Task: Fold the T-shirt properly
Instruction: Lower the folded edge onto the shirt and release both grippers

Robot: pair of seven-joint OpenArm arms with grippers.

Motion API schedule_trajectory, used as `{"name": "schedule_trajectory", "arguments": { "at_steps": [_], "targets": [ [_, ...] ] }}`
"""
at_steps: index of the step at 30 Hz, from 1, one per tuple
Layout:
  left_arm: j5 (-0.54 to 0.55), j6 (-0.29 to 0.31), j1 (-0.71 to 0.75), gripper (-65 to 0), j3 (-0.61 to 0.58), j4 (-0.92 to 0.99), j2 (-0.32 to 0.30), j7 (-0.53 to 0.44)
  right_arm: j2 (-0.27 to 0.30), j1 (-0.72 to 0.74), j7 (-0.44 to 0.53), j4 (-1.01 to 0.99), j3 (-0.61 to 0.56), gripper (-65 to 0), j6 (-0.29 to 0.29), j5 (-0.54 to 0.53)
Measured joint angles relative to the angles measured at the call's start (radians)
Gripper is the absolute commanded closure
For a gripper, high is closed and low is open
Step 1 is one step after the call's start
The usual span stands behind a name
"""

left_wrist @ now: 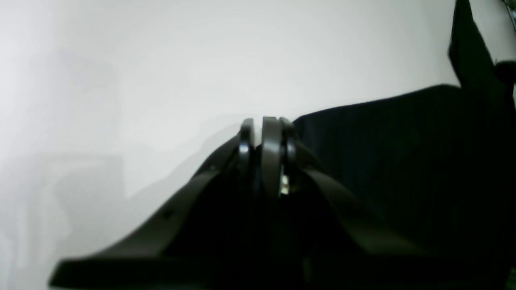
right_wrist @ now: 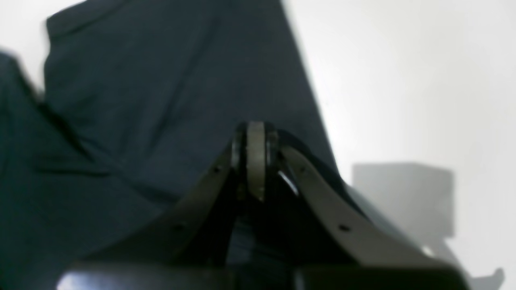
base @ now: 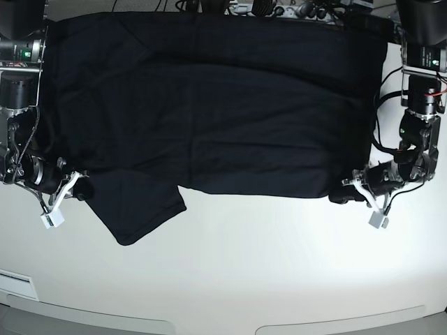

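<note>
The black T-shirt [base: 209, 105] lies spread flat across the far half of the white table [base: 265, 265]. One sleeve [base: 140, 209] points toward the front left. My left gripper [base: 343, 190] sits low at the shirt's left edge beside the sleeve. In the left wrist view, its jaws [left_wrist: 266, 125] are pressed together against the edge of the cloth [left_wrist: 403, 161]. My right gripper [base: 80, 190] is at the shirt's near right corner. In the right wrist view, it [right_wrist: 254, 133] is shut with dark fabric [right_wrist: 141, 100] bunched around its tips.
Both arm bases stand at the back corners, with cables [base: 300, 8] along the far edge. A white label [base: 14, 285] lies at the front left. Bare white tabletop runs in front of the shirt to the rounded front edge.
</note>
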State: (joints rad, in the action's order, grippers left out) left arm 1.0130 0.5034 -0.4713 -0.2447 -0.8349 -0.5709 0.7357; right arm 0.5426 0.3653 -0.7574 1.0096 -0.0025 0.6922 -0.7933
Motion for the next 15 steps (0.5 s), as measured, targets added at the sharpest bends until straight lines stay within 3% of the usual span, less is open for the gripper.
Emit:
{"name": "schedule_trajectory", "arguments": {
  "at_steps": [7,10,11,12,15],
  "targets": [
    [-0.03,0.003,-0.07,0.0,-0.01,0.006,-0.002,0.063,0.009,0.0,-0.082,0.142,0.0,-1.4,0.001,-0.016],
    [-0.037,0.002,-0.072,0.0,-0.01,0.006,-0.002,0.065,0.02,-0.001,-0.084,0.142,0.0,-32.2,-0.005,0.042],
    [-0.037,0.002,-0.072,0.0,-0.01,0.006,-0.002,0.065,0.02,-0.002,-0.09,0.142,0.0,-40.4,-0.053,0.083],
    [-0.037,0.003,-0.072,0.0,-0.01,0.006,-0.002,0.066,0.02,-0.003,-0.09,0.141,0.0,-43.6,-0.084,0.129],
    [-0.037,0.003,-0.072,0.0,-0.01,0.006,-0.002,0.065,0.019,-0.002,-0.077,0.109,0.0,-43.6,-0.128,0.163]
  ]
}}
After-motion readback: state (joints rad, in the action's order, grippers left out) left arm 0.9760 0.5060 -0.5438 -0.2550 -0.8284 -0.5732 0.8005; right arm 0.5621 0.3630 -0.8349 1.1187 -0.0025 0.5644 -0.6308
